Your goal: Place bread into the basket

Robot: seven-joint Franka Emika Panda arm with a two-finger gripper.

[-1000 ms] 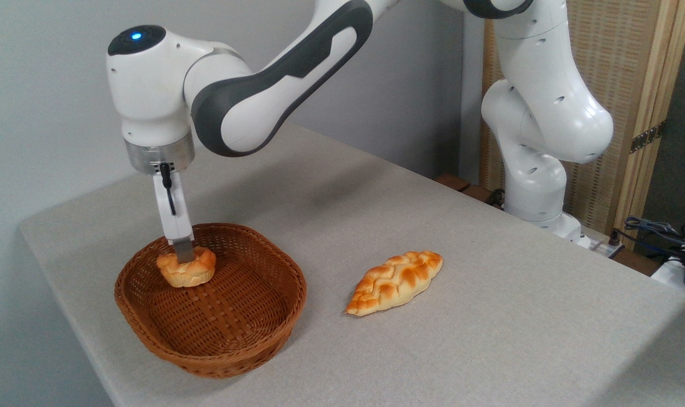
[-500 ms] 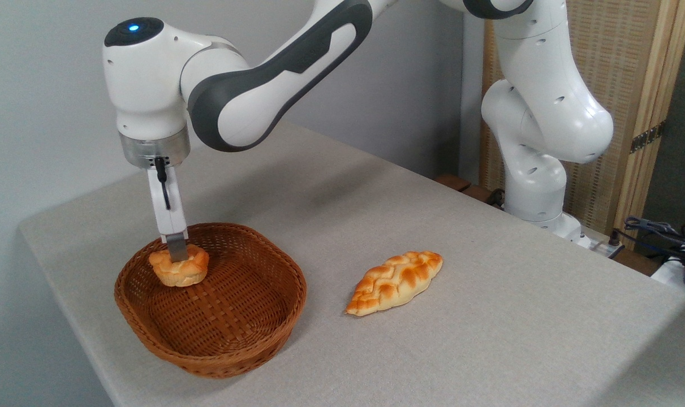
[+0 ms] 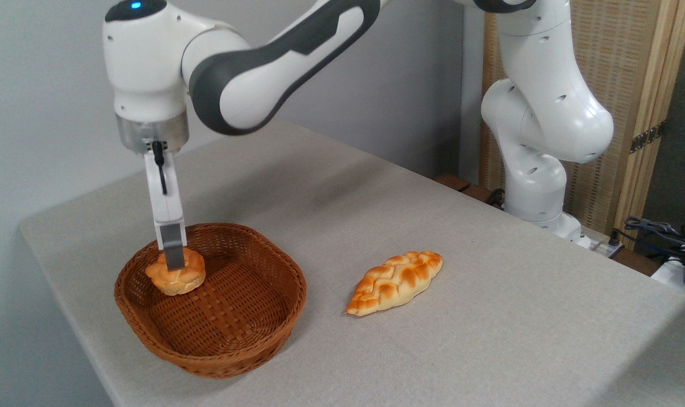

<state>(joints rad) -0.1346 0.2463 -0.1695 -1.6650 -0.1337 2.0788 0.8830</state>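
The oval wicker basket (image 3: 218, 305) sits nearest on the grey desk (image 3: 489, 316), with the braided loaf (image 3: 395, 281) just right of it. Inside the basket's far-left part lies the knotted bun (image 3: 175, 275). The end effector (image 3: 174, 257) reaches down onto the bun, letting go of it; only one finger shows.

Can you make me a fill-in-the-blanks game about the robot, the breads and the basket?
1. The small round golden bun sits inside the brown woven wicker ____.
2. The long braided loaf lies on the grey ____, outside the basket.
3. The gripper belongs to a white and ____ robot arm.
4. Of the two breads, the one farther right in the picture is the ____.

Missing words: basket; table; grey; loaf
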